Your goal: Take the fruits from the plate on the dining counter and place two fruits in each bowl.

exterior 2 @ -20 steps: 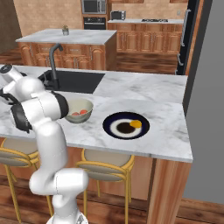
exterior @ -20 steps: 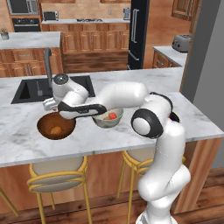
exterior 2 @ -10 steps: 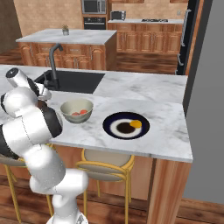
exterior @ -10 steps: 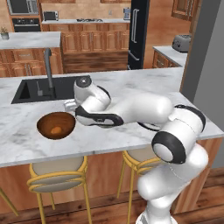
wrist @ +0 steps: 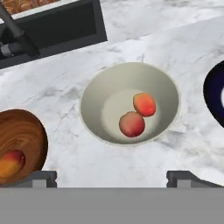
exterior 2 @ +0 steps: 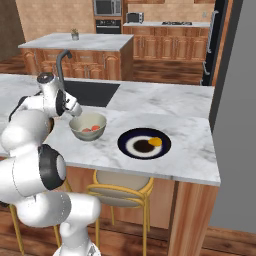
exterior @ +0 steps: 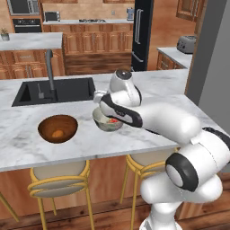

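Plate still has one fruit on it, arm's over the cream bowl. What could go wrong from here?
1. The cream bowl already holds two reddish fruits; dropping the yellow fruit from the plate there would miscount.
2. The wooden bowl holds one fruit, so the last must cross over the cream bowl.
3. The open gripper hangs above that bowl; a low swing could clip its rim.

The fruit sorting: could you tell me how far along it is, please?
Done: the cream bowl holds two reddish fruits, and the wooden bowl holds one fruit. In hand: nothing; the gripper hangs open over the cream bowl. Left: the yellow fruit on the plate.
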Tool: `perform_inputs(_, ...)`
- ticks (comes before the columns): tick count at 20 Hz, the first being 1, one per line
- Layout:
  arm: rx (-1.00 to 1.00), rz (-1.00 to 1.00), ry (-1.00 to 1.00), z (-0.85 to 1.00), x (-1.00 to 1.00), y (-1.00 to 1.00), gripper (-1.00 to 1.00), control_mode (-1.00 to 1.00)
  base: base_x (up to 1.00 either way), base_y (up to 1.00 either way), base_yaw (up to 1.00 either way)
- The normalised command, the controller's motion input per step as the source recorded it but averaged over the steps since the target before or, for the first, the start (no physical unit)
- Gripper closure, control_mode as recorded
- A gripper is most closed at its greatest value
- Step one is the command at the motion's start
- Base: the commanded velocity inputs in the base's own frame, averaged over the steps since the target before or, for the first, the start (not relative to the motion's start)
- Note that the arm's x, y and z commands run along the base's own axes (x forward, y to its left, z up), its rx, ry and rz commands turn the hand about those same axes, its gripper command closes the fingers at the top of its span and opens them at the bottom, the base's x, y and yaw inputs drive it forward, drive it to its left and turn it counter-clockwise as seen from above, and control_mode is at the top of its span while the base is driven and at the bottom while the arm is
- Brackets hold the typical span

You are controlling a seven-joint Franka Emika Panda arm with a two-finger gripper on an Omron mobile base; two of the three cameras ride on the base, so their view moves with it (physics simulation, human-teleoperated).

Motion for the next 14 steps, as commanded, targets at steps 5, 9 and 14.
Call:
perform_inputs(5, 0.14, -0.13, 0.09, 0.21, 0.07, -1.00, -1.00, -1.00, 0.00, 0.00, 0.00)
perform_inputs(9, 0.01, -0.20, 0.00, -0.07, 0.21, -0.90, -1.00, -1.00, 0.00, 0.00, 0.00)
perform_inputs(14, 0.00, -0.24, 0.01, -0.11, 0.35, -0.61, -1.00, -1.00, 0.00, 0.00, 0.00)
